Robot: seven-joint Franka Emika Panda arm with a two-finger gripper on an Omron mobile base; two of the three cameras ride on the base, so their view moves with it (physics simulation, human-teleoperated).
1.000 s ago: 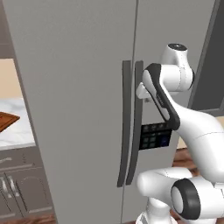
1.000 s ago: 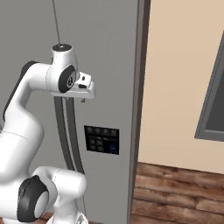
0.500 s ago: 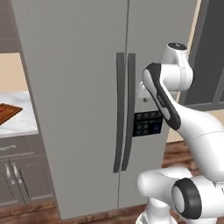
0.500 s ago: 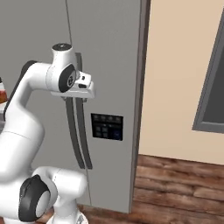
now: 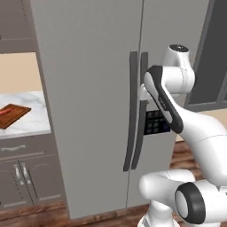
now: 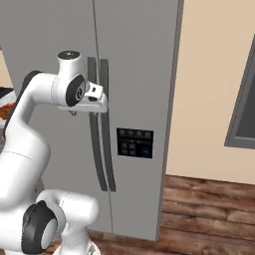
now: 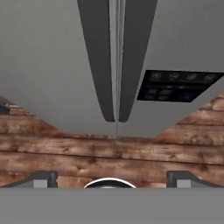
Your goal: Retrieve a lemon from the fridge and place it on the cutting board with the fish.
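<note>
The fridge [image 5: 93,88] stands with both grey doors closed; its two dark handles [image 5: 136,111] run side by side down the middle. My gripper [image 6: 95,104] hovers just in front of those handles at upper height, touching neither. In the hand view its fingertips [image 7: 41,178] stand far apart, open and empty, and the view looks down along the handles [image 7: 109,61]. Far left, the cutting board [image 5: 14,115] lies on the marble counter [image 5: 31,117] with the red fish [image 5: 3,111] at the frame's edge. The lemon is hidden.
A dark control panel [image 6: 134,143] sits on the fridge's right door, below the hand. Brown-grey cabinets [image 5: 24,177] run under the counter on the left. A beige wall with a dark window [image 6: 244,109] lies to the right, over wooden floor [image 6: 204,209].
The whole picture has shifted sideways, so the base has driven along the fridge front. The fridge doors stay closed. The hand remains in front of the handles.
</note>
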